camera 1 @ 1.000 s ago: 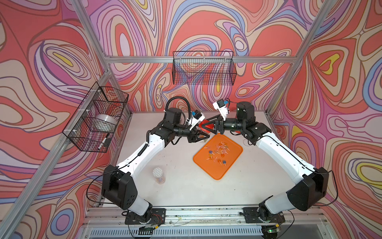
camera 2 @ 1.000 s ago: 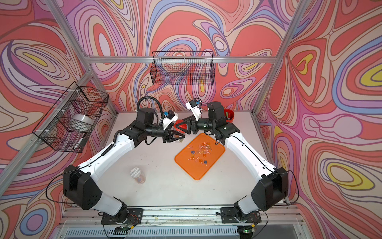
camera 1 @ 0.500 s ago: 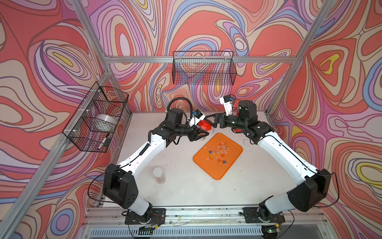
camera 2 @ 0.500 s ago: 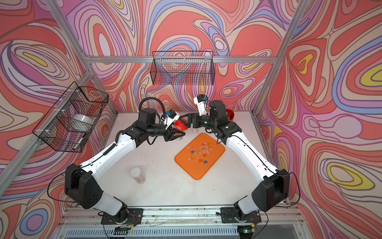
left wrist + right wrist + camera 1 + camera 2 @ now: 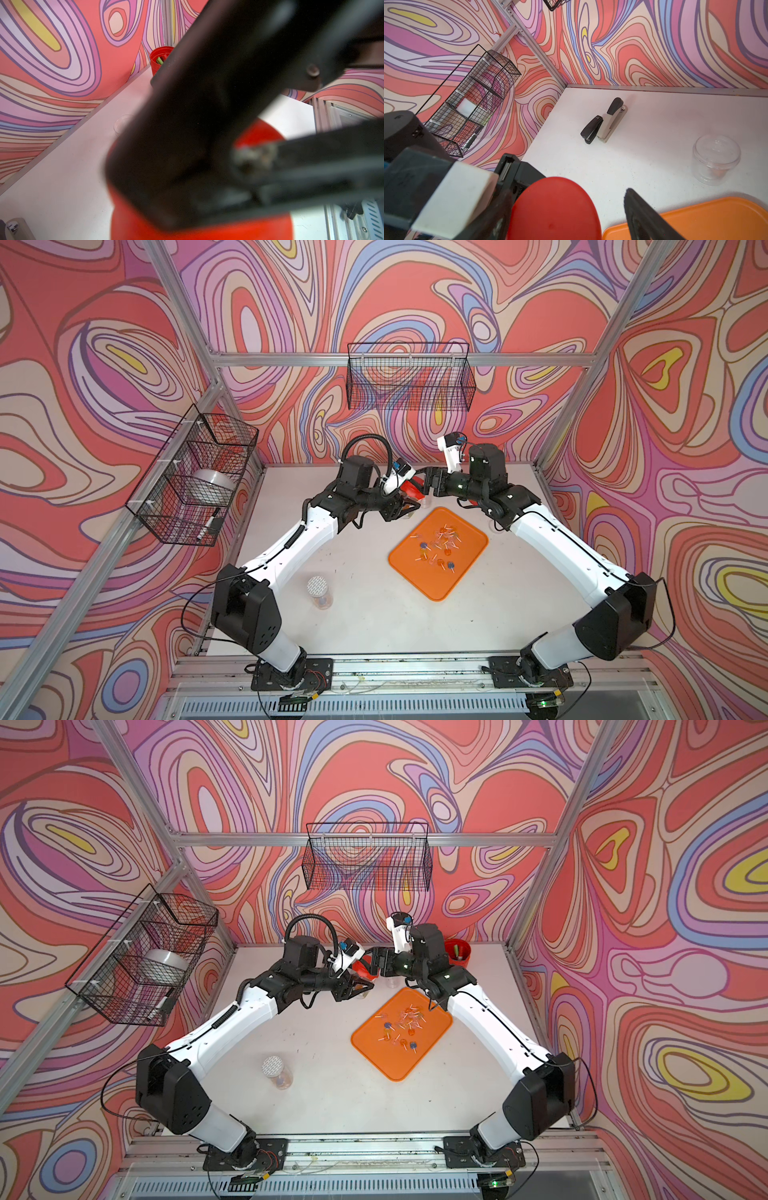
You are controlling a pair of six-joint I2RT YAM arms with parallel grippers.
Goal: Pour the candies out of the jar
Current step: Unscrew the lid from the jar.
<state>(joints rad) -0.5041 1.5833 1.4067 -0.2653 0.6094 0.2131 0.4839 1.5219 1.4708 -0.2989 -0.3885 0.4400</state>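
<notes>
The candies (image 5: 436, 545) are lying scattered on the orange tray (image 5: 442, 587) at mid-frame, the uncapped jar (image 5: 716, 160) standing just above it, but the pour isn't looking done; the left gripper (image 5: 405, 508) is seemingly holding a jar below its red lid (image 5: 554, 207), and the open-jawed right gripper (image 5: 426, 487) is straddling it, likely needing to close next.

The white tabletop (image 5: 374, 626) carries a flat orange plastic tray (image 5: 440, 583) right of centre, an open clear plastic jar (image 5: 390, 982) just above it, and a white-lidded clear jar (image 5: 320, 593) lower left.
</notes>
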